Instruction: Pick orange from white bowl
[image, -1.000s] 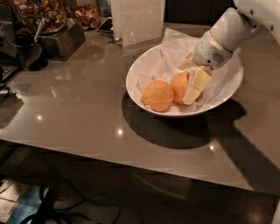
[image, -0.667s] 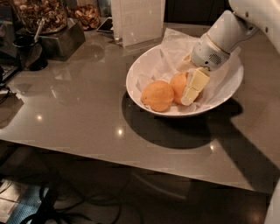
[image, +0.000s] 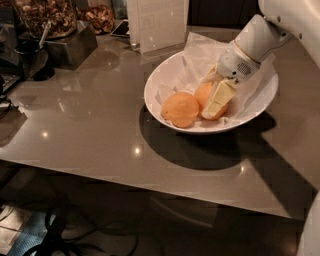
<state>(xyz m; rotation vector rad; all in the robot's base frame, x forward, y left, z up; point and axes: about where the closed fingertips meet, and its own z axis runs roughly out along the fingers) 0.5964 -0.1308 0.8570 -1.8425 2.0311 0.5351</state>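
The white bowl (image: 160, 80), lined with crumpled white paper, sits on the grey table at the right. Two orange fruits lie in it. The orange (image: 202, 95), deep in colour, is on the right. A paler, more oval fruit (image: 180, 109) lies to its left, touching it. My gripper (image: 207, 100) reaches down into the bowl from the upper right. Its cream fingers (image: 220, 97) stand on either side of the orange, one across its front and one behind it, closing on it. The orange still rests in the bowl.
A white upright card holder (image: 157, 25) stands just behind the bowl. A dark box with a jar of snacks (image: 55, 30) and a black cup (image: 32, 60) stand at the back left. The table's front edge runs along the bottom, with cables on the floor below.
The gripper has sunk slightly lower and to the left around the orange. The fruits and the bowl have not moved.
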